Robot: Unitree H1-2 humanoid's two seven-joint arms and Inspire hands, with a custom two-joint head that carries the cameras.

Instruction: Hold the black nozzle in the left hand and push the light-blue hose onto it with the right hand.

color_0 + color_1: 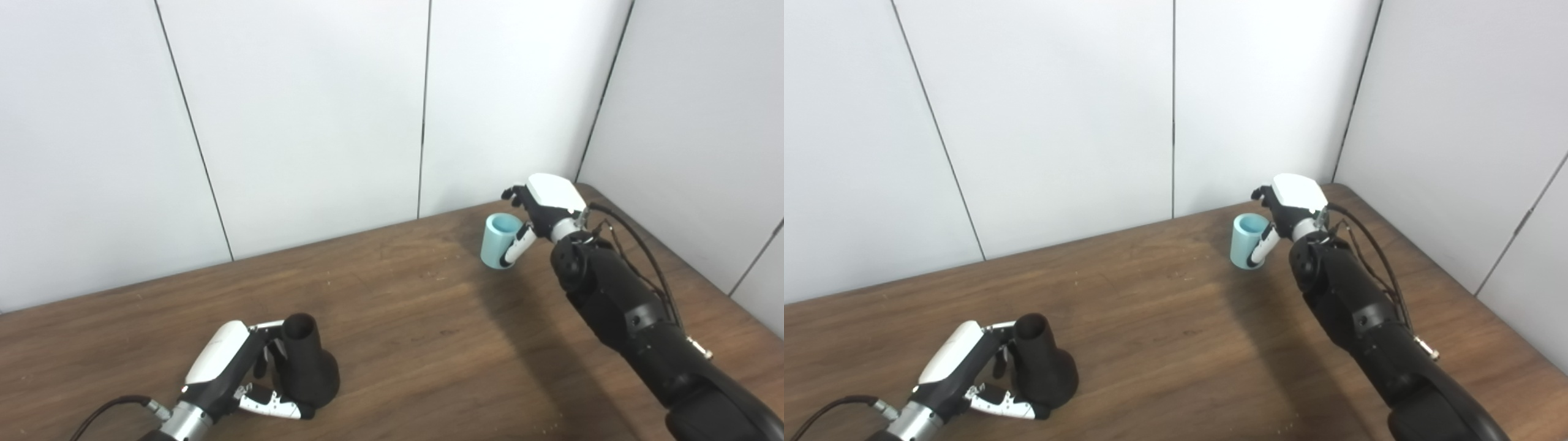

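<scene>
Gripping black nozzle (305,361) – left hand (236,367) | right hand (539,211) – still open at light-blue hose (497,240)

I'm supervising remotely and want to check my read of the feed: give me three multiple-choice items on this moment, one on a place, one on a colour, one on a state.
1. Where is the light-blue hose?
A. Near the table's far right corner, at the right hand
B. Beside the nozzle at the near left
C. Off the table

2. What colour is the nozzle?
A. Light blue
B. Black
C. White

3. How do hose and nozzle stand to each other?
A. Hose pushed onto the nozzle
B. Touching end to end
C. Far apart, not yet joined

Answers:
1 A: the hose piece sits far right on the wooden table, with the right hand still open at it.
2 B: the flared piece at the left hand is black.
3 C: a wide stretch of bare table lies between them.
</scene>
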